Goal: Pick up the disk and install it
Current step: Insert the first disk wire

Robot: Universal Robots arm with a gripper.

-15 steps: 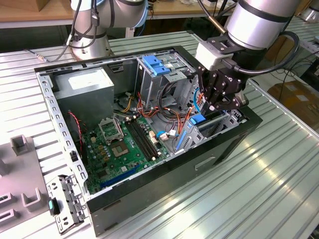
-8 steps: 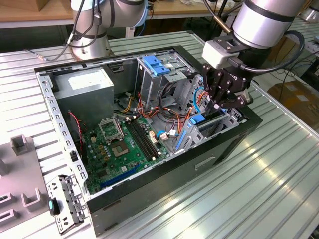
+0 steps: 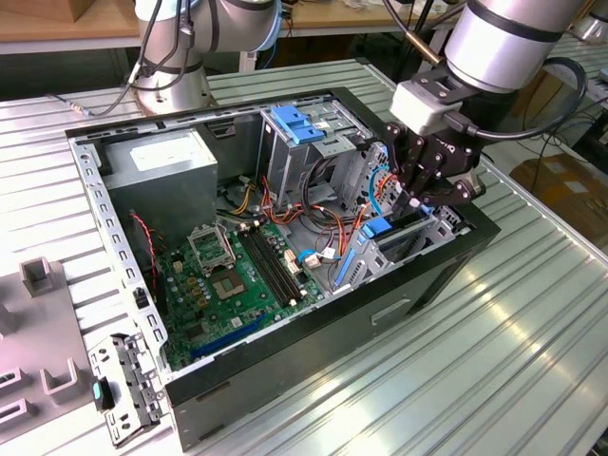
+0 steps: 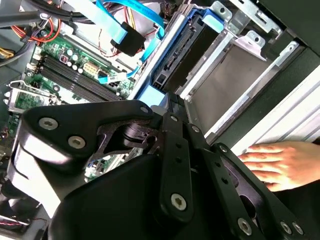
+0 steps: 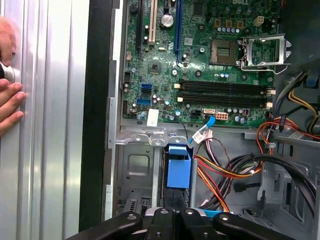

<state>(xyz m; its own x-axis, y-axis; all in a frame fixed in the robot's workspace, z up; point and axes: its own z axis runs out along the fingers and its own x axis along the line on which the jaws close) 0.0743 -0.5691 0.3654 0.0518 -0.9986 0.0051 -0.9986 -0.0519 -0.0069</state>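
1 disk [image 5: 178, 172], 1 PC [image 3: 313, 380] (hand [image 4: 280, 162]: prob. 1).

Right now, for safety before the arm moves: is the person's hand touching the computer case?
Apart. The first wrist view shows a wide strip of bare ribbed table between the hand and the case's black wall.

A robotics lab is hosting computer assembly work.
A ribbed metal worktop [image 3: 532, 313] is carrying an opened computer case [image 3: 313, 353] and grey fixtures [image 3: 38, 275]; an industrial arm's base [image 3: 171, 85] is standing on it, its tool [image 3: 416, 203] is hanging inside the case, and wooden benches [image 3: 57, 19] and cardboard boxes [image 3: 570, 185] are sitting behind.
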